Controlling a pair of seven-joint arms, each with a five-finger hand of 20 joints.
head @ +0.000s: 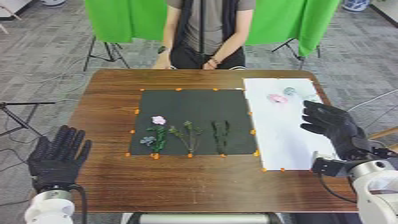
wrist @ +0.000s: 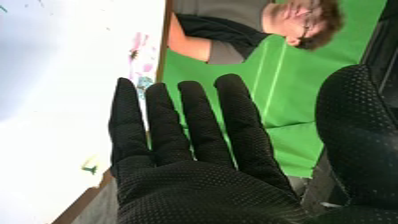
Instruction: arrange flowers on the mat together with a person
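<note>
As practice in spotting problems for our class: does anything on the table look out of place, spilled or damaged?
Nothing stands out. The flowers lie side by side on the dark mat, stems toward its near edge; the pink bloom rests on the white sheet.

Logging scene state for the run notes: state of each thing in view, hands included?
Black mat: flat on table
White sheet: flat, beside mat
Mat's pink flower: lying down
Dark green stems: lying, unheld
Sheet's pink flower: lying, unheld
Left hand: open, empty
Right hand: open, empty
</note>
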